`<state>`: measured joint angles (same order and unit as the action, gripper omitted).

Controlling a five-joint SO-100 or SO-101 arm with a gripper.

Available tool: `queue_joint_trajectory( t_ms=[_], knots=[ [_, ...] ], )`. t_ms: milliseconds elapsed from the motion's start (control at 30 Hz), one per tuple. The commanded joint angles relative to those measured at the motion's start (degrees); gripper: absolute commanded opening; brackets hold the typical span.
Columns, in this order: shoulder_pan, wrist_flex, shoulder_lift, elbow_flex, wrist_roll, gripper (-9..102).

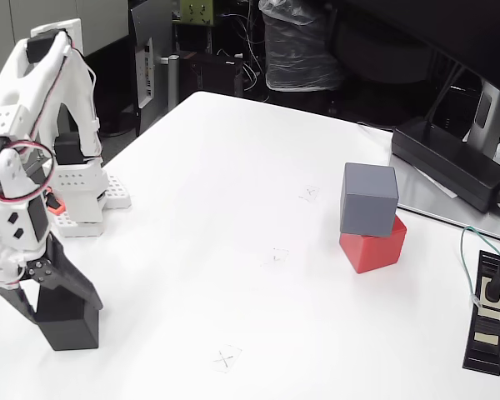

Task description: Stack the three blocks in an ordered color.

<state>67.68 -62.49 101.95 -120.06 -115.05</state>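
White table (233,192): grey block (369,198) atop red block (375,247); end effector (62,304) closing on black block (67,323).

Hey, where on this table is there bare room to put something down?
The widest bare patch runs between the gripper on the black block and the grey block stacked on the red block. The far corner is bare too. The right edge is crowded: power brick, power strip.
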Motion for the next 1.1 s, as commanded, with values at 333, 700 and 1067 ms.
queue_joint_trajectory(
  t_ms=[333, 700, 1067],
  knots=[
    [-1.1, 2.1, 0.0, 1.5, -0.4, 16],
    [-7.3, 2.0, 9.5, 1.6, -0.5, 13],
    [-26.2, 2.6, 29.2, 2.2, 13.4, 12]
  ],
)
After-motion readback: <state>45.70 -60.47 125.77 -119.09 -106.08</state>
